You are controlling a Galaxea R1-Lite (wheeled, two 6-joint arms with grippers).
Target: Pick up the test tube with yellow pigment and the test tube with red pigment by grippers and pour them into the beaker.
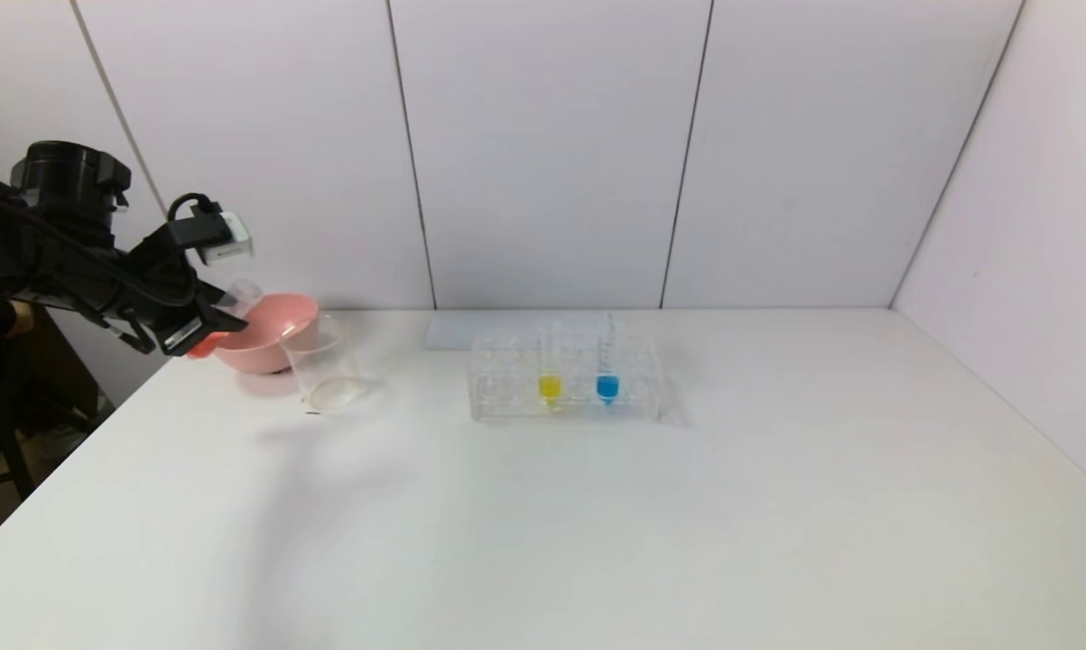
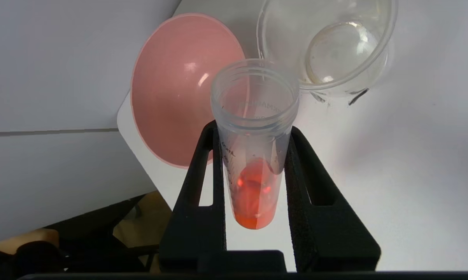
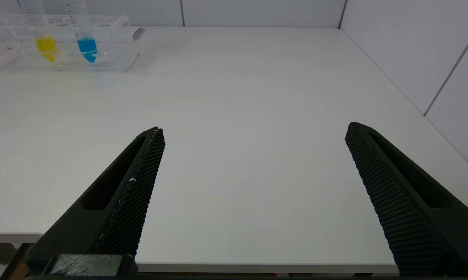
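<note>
My left gripper point(image 2: 253, 130) is shut on the test tube with red pigment point(image 2: 254, 182), which it holds in the air at the table's far left. In the head view the tube point(image 1: 236, 296) is tilted, open mouth up and toward the beaker, red liquid low in its bottom. The clear beaker point(image 1: 326, 366) stands on the table just right of the tube; its rim point(image 2: 377, 58) shows beyond the tube's mouth. The test tube with yellow pigment point(image 1: 550, 384) stands upright in the clear rack point(image 1: 506, 388). My right gripper point(image 3: 253, 130) hangs open above the table's front edge.
A pink bowl point(image 1: 267, 338) sits behind and left of the beaker, close under the held tube; it also shows in the left wrist view point(image 2: 179, 89). A tube with blue liquid point(image 1: 607, 386) stands in the rack beside the yellow one. White wall panels rise behind and at right.
</note>
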